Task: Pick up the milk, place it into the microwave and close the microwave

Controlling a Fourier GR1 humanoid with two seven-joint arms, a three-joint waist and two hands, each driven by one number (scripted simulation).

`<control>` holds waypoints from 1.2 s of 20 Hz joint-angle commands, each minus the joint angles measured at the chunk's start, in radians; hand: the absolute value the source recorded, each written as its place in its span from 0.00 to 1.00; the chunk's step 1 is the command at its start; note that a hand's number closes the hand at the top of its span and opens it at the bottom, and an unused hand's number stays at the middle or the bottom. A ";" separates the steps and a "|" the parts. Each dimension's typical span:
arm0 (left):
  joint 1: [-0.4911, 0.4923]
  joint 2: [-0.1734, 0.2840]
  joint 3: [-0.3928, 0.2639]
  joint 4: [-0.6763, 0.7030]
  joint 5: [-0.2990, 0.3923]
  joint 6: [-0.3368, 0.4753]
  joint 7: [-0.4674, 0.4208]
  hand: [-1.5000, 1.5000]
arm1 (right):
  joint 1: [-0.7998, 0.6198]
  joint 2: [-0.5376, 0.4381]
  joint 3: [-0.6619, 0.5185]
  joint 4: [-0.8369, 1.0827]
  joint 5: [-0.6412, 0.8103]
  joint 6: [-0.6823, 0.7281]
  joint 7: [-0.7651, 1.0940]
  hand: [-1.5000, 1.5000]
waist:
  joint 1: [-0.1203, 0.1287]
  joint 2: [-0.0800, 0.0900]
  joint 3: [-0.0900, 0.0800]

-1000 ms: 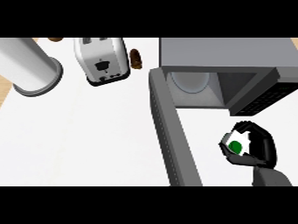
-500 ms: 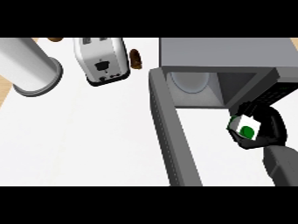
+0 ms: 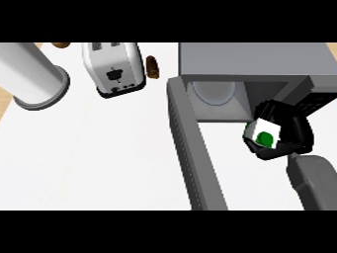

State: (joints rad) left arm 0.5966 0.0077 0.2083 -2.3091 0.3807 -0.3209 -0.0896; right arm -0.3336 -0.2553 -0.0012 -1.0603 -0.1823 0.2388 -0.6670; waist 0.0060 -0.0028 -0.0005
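The black right hand point(image 3: 287, 131), fingers curled around the small white milk carton with green spot point(image 3: 264, 133), has moved up toward the open grey microwave point(image 3: 273, 62), so placing inside seems next.

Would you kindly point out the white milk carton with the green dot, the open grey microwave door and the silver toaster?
white milk carton point(image 3: 264, 134), head view, green-dotted face.
grey microwave door point(image 3: 194, 153), head view, mid panel.
silver toaster point(image 3: 114, 66), head view, front side.
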 commanded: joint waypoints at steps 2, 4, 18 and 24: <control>-0.052 -0.004 0.018 0.061 -0.026 -0.001 -0.015 0.00 | -0.078 0.028 0.025 -0.069 0.065 -0.101 0.119 1.00 | 0.000 0.002 0.000; 0.052 0.002 0.053 0.042 0.028 -0.078 -0.054 0.00 | -0.170 0.047 0.006 0.020 0.075 -0.139 0.152 1.00 | 0.016 0.002 0.000; -0.085 0.037 0.055 0.093 0.017 -0.064 -0.012 0.00 | -0.408 0.097 -0.006 0.292 0.167 -0.250 0.143 1.00 | 0.066 0.020 0.001; -0.105 0.046 0.052 0.121 0.031 -0.083 -0.017 0.00 | -0.413 0.085 -0.015 0.304 0.187 -0.307 0.089 1.00 | 0.100 0.030 0.000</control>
State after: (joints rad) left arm 0.5094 0.0472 0.2619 -2.2075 0.4093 -0.3914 -0.0967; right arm -0.5352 -0.1876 -0.0329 -0.9120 -0.0406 -0.0285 -0.7559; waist 0.0186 -0.0247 0.0140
